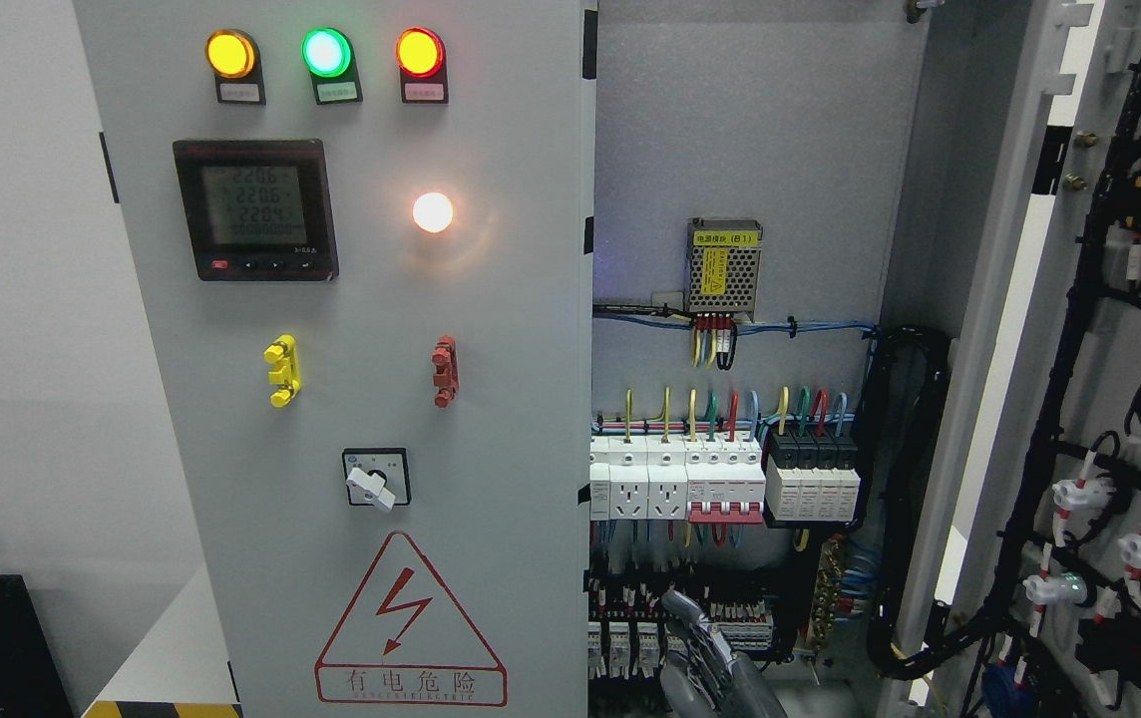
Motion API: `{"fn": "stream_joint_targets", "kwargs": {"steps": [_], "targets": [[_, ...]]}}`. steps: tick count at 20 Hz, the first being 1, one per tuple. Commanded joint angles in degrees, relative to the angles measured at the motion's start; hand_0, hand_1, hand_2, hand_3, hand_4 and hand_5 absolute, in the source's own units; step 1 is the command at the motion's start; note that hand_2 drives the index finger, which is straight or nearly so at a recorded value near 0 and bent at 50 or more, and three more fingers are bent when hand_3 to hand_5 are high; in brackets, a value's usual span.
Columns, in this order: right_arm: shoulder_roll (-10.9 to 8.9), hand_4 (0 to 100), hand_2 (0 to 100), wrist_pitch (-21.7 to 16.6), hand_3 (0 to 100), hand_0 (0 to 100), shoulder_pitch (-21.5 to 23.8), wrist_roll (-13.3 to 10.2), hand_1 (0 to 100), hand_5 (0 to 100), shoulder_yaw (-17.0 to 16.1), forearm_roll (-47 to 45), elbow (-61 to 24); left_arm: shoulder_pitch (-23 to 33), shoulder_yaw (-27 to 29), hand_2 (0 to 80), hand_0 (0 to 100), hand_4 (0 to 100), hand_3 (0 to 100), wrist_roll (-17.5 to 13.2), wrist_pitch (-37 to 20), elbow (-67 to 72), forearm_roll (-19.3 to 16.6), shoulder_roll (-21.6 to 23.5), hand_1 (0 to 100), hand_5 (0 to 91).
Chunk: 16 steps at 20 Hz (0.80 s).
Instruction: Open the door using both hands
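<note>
Grey hand (705, 653), fingers loosely extended and holding nothing, rises inside the cabinet between both doors.

A grey electrical cabinet (760, 150) stands with its left door (371, 419) closed and its right door (1079, 399) swung wide open, its inner face showing black cable bundles and lamp backs. On the closed door sit three lit lamps, yellow (230, 54), green (326, 52) and red (419, 52), a digital meter (255, 209), a glowing white lamp (432, 211), a yellow handle (282, 371), a red handle (444, 371), a rotary switch (375, 479) and a red lightning warning triangle (409, 623). Inside are a small power supply (724, 265), rows of breakers (720, 479) and coloured wires. A grey robot hand (705, 648) rises from the bottom edge just right of the middle, in front of the lower terminals; its side is unclear.
</note>
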Motion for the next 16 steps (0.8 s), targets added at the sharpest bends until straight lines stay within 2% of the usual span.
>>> {"fn": "stream_joint_targets", "kwargs": {"steps": [1, 16], "targets": [[0.79, 0, 0, 0.15, 0, 12, -2.79, 0.32, 39, 0, 1.26, -0.07, 4.29, 0.0, 0.01, 0.0, 12, 0, 0, 0.12, 0.09, 0.0, 0.0, 0.0, 39, 0.0], [0.7, 0, 0, -0.03, 0, 12, -8.42, 0.5, 39, 0, 3.81, -0.07, 10.88, 0.0, 0.01, 0.0, 12, 0, 0, 0.03, 0.0, 0.0, 0.0, 0.0, 39, 0.0]]}}
